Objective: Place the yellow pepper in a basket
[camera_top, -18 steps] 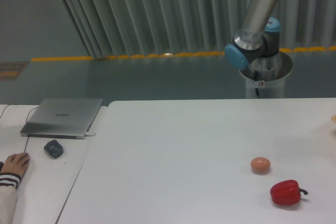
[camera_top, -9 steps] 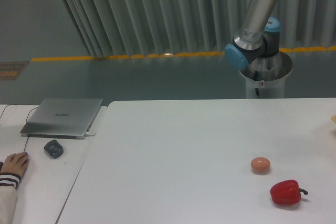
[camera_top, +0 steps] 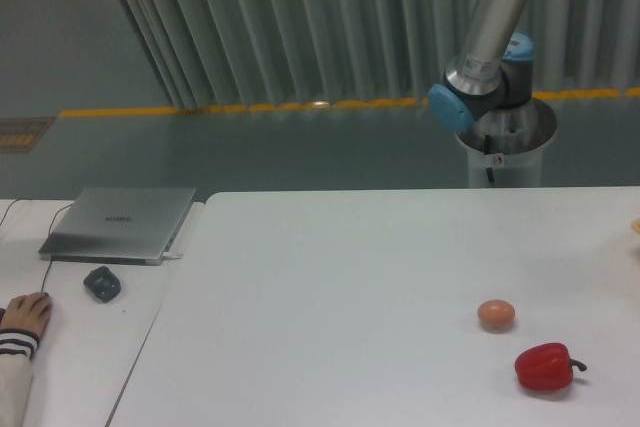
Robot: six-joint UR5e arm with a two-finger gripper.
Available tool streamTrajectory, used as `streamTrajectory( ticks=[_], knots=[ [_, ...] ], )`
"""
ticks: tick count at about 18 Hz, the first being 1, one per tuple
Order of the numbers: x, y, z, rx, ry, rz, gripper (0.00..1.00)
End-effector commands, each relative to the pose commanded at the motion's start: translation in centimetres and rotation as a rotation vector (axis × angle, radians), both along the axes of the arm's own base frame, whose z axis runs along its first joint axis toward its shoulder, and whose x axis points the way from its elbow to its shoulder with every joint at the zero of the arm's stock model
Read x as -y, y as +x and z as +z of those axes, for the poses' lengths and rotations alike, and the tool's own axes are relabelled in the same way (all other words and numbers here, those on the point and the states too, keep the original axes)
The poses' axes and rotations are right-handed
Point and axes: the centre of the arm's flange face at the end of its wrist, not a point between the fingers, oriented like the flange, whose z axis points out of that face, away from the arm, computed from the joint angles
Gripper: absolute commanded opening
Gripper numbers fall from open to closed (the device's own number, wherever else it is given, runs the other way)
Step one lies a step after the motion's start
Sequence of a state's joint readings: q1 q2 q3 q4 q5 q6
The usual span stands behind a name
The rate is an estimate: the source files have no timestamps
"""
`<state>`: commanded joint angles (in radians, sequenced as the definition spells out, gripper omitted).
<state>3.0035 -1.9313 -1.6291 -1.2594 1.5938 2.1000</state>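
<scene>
The gripper and its fingers are out of frame, so their state cannot be told; only part of the arm shows behind the white table (camera_top: 330, 277). No yellow pepper or basket is visible, just a red pepper (camera_top: 545, 367) beside an orange-brown ball (camera_top: 496, 314). The laptop's (camera_top: 122, 222) logo is unreadable.

The robot arm (camera_top: 490, 42) is cut off by the top edge; its gripper lies outside the picture. A pale object (camera_top: 636, 226) at the right edge shows only a sliver and cannot be identified. A person's hand (camera_top: 24, 313) is cropped at the lower left corner
</scene>
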Motion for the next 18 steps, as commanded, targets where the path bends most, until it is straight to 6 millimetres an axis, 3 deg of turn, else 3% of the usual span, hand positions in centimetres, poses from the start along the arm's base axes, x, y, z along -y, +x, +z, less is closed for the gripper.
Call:
streamTrajectory(
  ticks=[8,12,18],
  knots=[
    [-0.3,-0.2,0.2,-0.008,0.002,0.006,1.0],
    [-0.8,-0.1,0.7,-0.012,-0.006,0.004,0.65],
    [-0.9,-0.6,1.5,-0.022,-0.006,0.002,0.49]
  ],
)
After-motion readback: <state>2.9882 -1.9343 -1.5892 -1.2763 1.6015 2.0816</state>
